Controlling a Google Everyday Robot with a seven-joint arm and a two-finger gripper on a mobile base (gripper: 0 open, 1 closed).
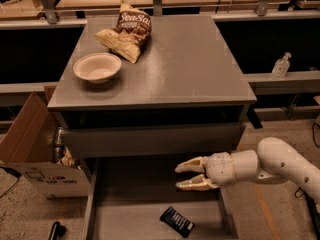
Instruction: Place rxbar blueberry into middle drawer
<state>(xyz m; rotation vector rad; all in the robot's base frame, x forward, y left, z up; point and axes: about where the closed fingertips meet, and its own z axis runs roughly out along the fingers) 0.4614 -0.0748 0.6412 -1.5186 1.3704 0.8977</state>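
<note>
Camera view: the rxbar blueberry [177, 221] is seen on the middle drawer [125, 223] floor, at 6 o'clock from the empty, spread-fingered gripper [177, 177], its long axis 10-to-4.

The gripper [178, 177], at four o'clock with its tan fingers parted, looks like smooth plastic, and the arm shell behind it is glossy white. The middle drawer [132, 224] and cabinet top [190, 69] are matt grey metal. The rxbar blueberry [177, 221], at six o'clock, has a dark, smooth wrapper. At eleven o'clock the chip bag [127, 31] is crinkled film and the bowl [97, 67] matt, paper-like. At nine, the box [22, 134] is brown cardboard.
</note>
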